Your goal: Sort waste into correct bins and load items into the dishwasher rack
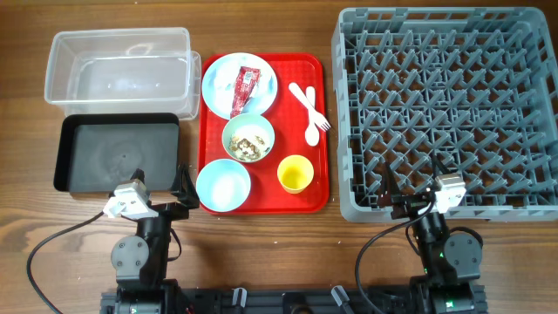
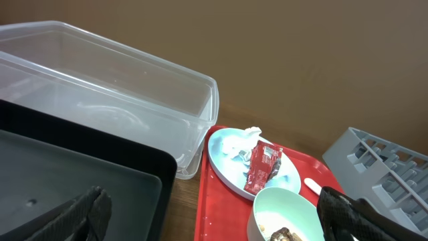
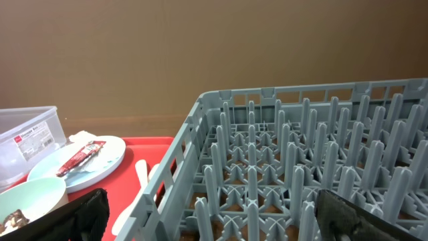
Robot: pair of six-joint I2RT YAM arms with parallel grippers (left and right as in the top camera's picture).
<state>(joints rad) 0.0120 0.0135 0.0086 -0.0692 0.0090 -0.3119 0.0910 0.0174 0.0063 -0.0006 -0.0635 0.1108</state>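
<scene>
My left end effector (image 2: 210,204) and right end effector (image 3: 210,201) are both released, fingers spread wide, grasping nothing. The red sauce packet (image 1: 245,87) lies on the light blue plate (image 1: 212,96), upper centre of the overhead frame (crumpled white paper (image 2: 242,142) touching it). It looks flat, glossy and printed. I judge it light, limp and slippery, best pinched across its narrow width near one end.

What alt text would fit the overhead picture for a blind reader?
A red tray in the middle holds a plate with a sauce packet, a green bowl, a blue bowl, a yellow cup, a fork and a spoon. A clear tub and black tray sit left, a grey rack right.
</scene>
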